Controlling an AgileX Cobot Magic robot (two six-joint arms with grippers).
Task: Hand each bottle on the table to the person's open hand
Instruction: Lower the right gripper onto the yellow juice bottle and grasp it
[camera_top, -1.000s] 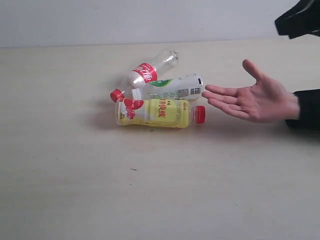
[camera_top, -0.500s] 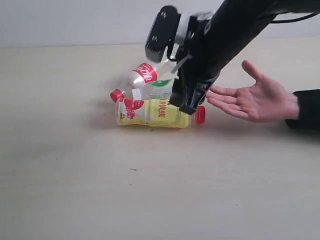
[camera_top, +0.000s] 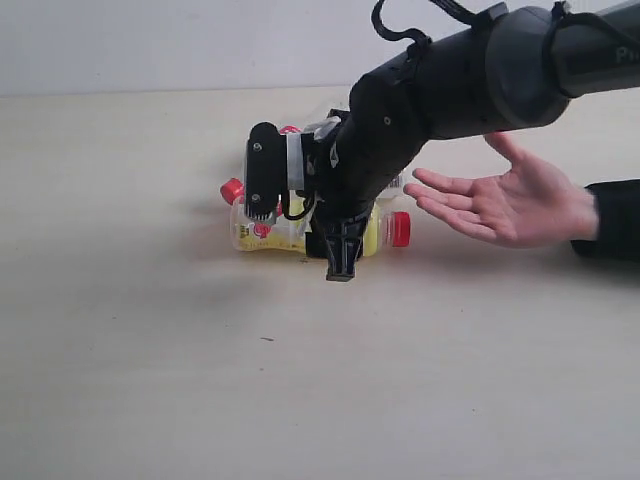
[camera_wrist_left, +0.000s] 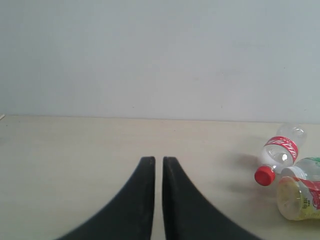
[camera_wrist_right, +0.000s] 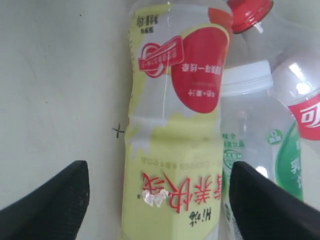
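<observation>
The yellow-label bottle (camera_wrist_right: 175, 150) lies on its side on the table (camera_top: 150, 380), at the near edge of a cluster of three bottles, with its red cap pointing right. The white-green bottle (camera_wrist_right: 250, 150) is pressed against its far side, and the red-label bottle (camera_wrist_left: 280, 150) lies beyond that one. A fourth bottle is not seen.

One second earlier, no gripper was over the cluster. Half a second earlier, the right arm was above it. The right gripper (camera_wrist_right: 159, 172) is now lowered over the yellow-label bottle with its fingers spread wide on either side of the body; nothing is gripped yet. The bottles are not seen to have shifted. It is judged that the grasp is the step in hand and that no handover of this bottle has begun.

The near finger is set over bare table, where room is ample. The far finger is set over the white-green bottle, not over a gap, so contact there is to be expected on closing.

The person's hand (camera_top: 500, 205) is held open, palm up, just right of the red cap; a short lift and rightward travel is required.

The left gripper (camera_wrist_left: 158, 165) is parked well to the left, fingers drawn together on nothing.
</observation>
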